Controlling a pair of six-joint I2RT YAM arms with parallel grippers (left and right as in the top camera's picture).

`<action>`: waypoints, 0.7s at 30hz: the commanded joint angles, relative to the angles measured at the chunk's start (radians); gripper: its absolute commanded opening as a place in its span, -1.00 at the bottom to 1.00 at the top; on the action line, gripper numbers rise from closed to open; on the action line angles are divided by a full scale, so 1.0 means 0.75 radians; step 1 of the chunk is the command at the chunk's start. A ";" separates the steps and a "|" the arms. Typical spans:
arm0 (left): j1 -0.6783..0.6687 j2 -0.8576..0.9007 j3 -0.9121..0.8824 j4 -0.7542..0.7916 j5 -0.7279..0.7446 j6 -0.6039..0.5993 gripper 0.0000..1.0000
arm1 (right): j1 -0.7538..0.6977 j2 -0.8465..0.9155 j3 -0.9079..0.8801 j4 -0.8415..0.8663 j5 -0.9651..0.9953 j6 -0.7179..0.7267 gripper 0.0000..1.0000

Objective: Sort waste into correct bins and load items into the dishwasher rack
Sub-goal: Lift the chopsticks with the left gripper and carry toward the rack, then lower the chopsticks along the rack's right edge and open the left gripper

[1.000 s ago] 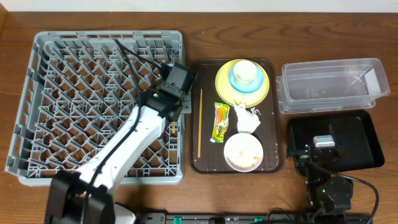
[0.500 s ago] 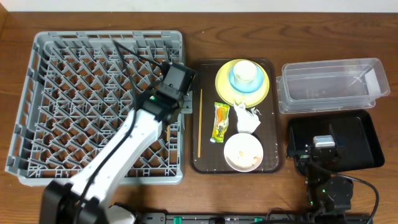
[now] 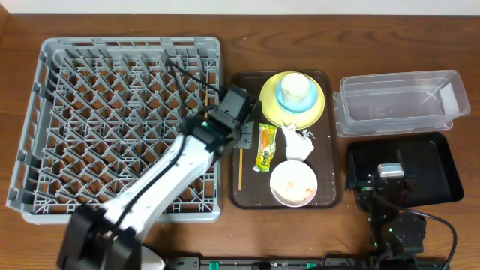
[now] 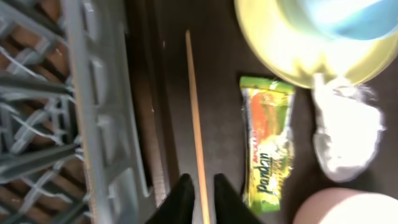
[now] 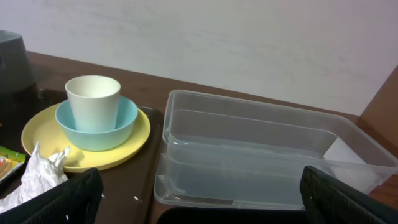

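Observation:
My left gripper (image 3: pixel 240 141) (image 4: pixel 204 198) is narrowly open, well above the brown tray's left edge, its fingertips either side of a wooden chopstick (image 4: pixel 194 112) (image 3: pixel 239 169) lying there. A second chopstick (image 3: pixel 207 96) lies in the grey rack (image 3: pixel 45 112). The green-and-orange wrapper (image 3: pixel 265 146) and white tissue (image 3: pixel 298 142) lie mid-tray. The white cup (image 3: pixel 296 86) sits in the blue bowl (image 3: pixel 283 102) on the yellow plate (image 3: pixel 268 105). The white bowl (image 3: pixel 294 182) holds pale scraps. My right gripper (image 3: pixel 390 176) (image 5: pixel 205 199) is wide open and empty over the black tray (image 3: pixel 439 161).
The clear tub (image 3: pixel 397 105) (image 5: pixel 261 155) stands behind the black tray at the right. The brown serving tray (image 3: pixel 247 198) sits between the rack and the bins. The rack's wall (image 4: pixel 93 93) is just left of my left fingers.
My left gripper moved right from over the rack's right side to the brown tray's left edge. A chopstick now shows lying in the rack where it was. The right arm has not moved.

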 commanded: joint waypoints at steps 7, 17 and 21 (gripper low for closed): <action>-0.027 0.288 -0.029 0.082 -0.025 -0.026 -0.49 | 0.009 -0.007 -0.002 -0.005 0.013 0.024 0.98; -0.058 0.474 -0.029 0.175 -0.025 -0.026 -0.40 | 0.009 -0.007 -0.002 -0.005 0.013 0.024 0.98; -0.058 0.486 -0.029 0.177 -0.025 -0.026 -0.41 | 0.009 -0.007 -0.002 -0.005 0.013 0.024 0.99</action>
